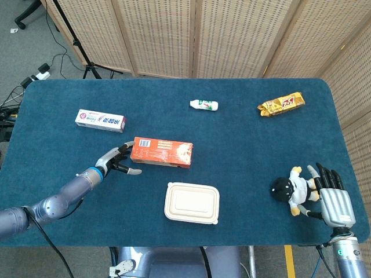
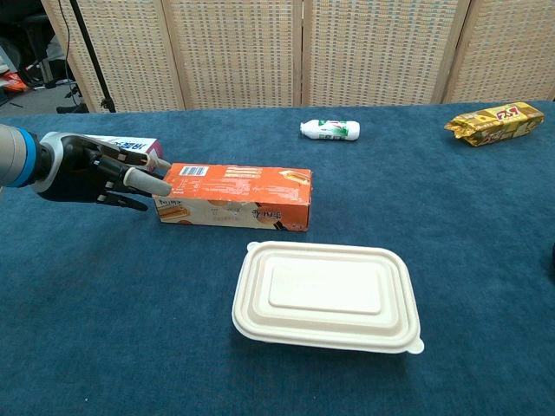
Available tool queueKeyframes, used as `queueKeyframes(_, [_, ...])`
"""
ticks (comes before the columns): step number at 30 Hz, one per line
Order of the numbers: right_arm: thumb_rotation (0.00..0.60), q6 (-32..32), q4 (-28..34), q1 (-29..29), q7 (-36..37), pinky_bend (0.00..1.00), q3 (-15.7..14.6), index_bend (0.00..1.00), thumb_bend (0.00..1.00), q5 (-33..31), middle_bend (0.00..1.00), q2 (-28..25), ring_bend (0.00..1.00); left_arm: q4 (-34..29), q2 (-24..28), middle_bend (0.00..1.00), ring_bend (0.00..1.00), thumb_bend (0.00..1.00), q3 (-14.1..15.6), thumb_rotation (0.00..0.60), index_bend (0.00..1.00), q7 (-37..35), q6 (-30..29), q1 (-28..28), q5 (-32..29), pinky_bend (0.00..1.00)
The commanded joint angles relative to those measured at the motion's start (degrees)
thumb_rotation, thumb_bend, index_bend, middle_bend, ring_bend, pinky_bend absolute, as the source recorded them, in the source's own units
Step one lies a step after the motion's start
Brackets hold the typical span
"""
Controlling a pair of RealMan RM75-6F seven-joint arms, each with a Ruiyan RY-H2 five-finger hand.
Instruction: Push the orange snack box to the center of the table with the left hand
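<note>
Your head view looks steeply down over the whole blue cloth-covered surface (image 1: 232,145); chest view sits low and close, sharing its middle.

The orange snack box (image 1: 162,152) is a long, closed carton with a white label panel at its left end. It lies flat on its long side on the blue surface (image 1: 243,150), left of the middle, lengthwise left to right, just beyond the white lidded container (image 1: 192,202).
</note>
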State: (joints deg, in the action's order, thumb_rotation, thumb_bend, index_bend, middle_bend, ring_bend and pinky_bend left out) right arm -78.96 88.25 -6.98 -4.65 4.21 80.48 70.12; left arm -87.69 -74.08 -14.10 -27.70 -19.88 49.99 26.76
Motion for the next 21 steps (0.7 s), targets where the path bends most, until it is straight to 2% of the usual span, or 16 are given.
queueKeyframes(1, [0.600,0.08,-0.05,-0.02,0.10,0.00,0.03,0.02,0.05,-0.08,0.00,-0.02,0.00,0.54,-0.75,0.00,0.00,0.10,0.58,0.600,0.00,0.03,-0.06,0.92,-0.70,0.00])
queueKeyframes(21, [0.600,0.39,-0.29,-0.08,0.95,0.00,0.18,0.02,0.05,-0.38,0.00,-0.20,0.00,-0.91,-4.43,0.00,0.00,0.10,1.16,0.600,0.00,0.30,-1.78,6.48,-3.53,0.00])
